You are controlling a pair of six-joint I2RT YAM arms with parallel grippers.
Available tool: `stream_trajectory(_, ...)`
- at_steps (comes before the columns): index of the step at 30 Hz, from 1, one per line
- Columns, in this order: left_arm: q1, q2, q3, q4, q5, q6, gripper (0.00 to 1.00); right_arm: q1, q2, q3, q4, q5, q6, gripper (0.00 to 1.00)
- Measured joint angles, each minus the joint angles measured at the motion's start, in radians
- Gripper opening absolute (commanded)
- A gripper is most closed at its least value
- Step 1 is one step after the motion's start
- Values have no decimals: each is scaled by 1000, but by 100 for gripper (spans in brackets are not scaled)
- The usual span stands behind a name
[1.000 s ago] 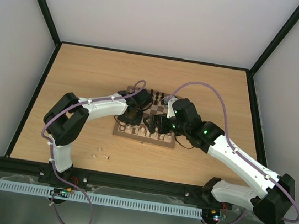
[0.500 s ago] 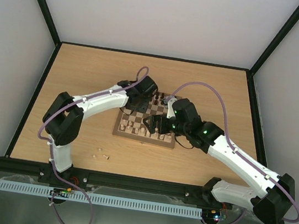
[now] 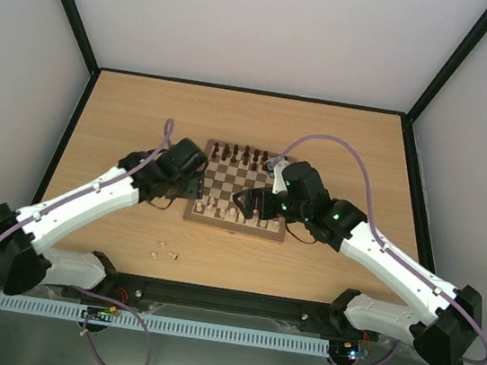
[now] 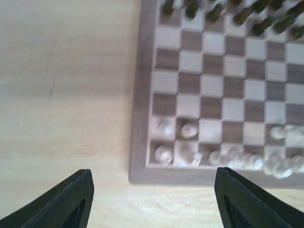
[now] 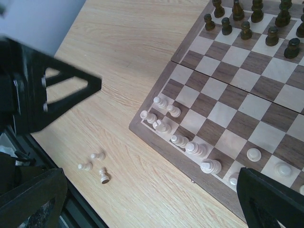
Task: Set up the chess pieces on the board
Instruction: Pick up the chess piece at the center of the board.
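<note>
The board (image 3: 235,227) lies mid-table with dark pieces (image 3: 243,155) along its far rows. Pale chess pieces (image 3: 232,213) stand along its near rows, seen blurred in the left wrist view (image 4: 189,130) and sharply in the right wrist view (image 5: 161,126). Three more pale pieces (image 5: 98,164) lie loose on the table in front of the board's left corner (image 3: 164,249). My left gripper (image 3: 194,186) hovers at the board's left near corner (image 4: 142,118), open (image 4: 152,209) and holding nothing. My right gripper (image 3: 254,206) hangs over the near rows, open (image 5: 149,204) and empty.
The wooden table (image 3: 124,129) is fenced by black frame rails (image 3: 51,160) at its sides and back. The left arm's black wrist (image 5: 38,90) shows at the upper left of the right wrist view.
My left arm has drawn back off the board to its left near corner and its jaws have opened. The right arm has stayed put.
</note>
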Motion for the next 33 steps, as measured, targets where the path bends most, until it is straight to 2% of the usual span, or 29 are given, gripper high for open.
stream_trajectory(5, -10, -154, -195, -36, 21, -79, 98, 0, -9, -1, 5, -8, 0, 99)
stream_trajectory(10, -38, -239, -333, -56, 49, -161, 99, 0, -9, -2, 6, -18, 0, 99)
stream_trajectory(19, -110, -242, -440, -39, 57, -276, 99, 0, -21, -7, 9, -39, 0, 98)
stream_trajectory(23, -115, -240, -502, -25, 65, -304, 94, 0, -23, -8, 14, -45, 0, 99)
stream_trajectory(27, -116, -229, -535, -4, 74, -321, 75, 0, -23, -11, 21, -53, 0, 99)
stream_trajectory(33, -118, -200, -556, 32, 89, -332, 57, 0, -23, -11, 21, -57, 0, 99)
